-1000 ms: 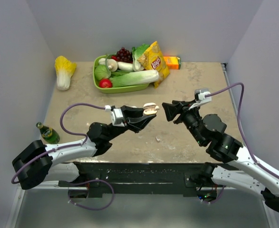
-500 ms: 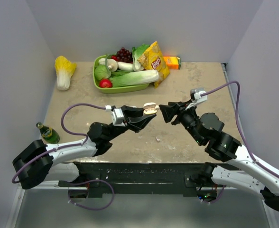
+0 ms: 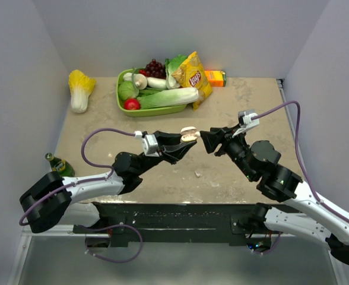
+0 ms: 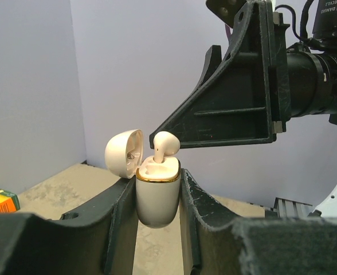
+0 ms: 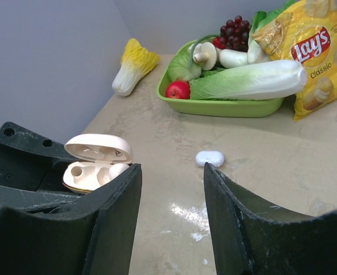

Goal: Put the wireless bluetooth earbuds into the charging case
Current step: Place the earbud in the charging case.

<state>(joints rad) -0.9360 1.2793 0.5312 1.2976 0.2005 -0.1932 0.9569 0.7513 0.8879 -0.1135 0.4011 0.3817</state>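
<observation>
Charging case (image 4: 157, 192), lid up, one earbud (image 4: 165, 146) inside, pinched by left gripper (image 4: 157, 184); right gripper (image 5: 171, 200) spread; green basket (image 5: 231, 107) of vegetables (image 5: 249, 80) on tan table (image 5: 283, 166).

The left arm (image 3: 91, 184) and right arm (image 3: 305, 199) wore white shells between fat black round joints. A purple cable (image 3: 88, 142) looped along each to a small white plug (image 3: 149, 141) at the wrist. The left gripper (image 3: 185, 141) and right gripper (image 3: 205, 139) were matte black, their fingers (image 5: 237, 217) scuffed and pale-flecked. A black base plate (image 3: 180, 217) carried both.
</observation>
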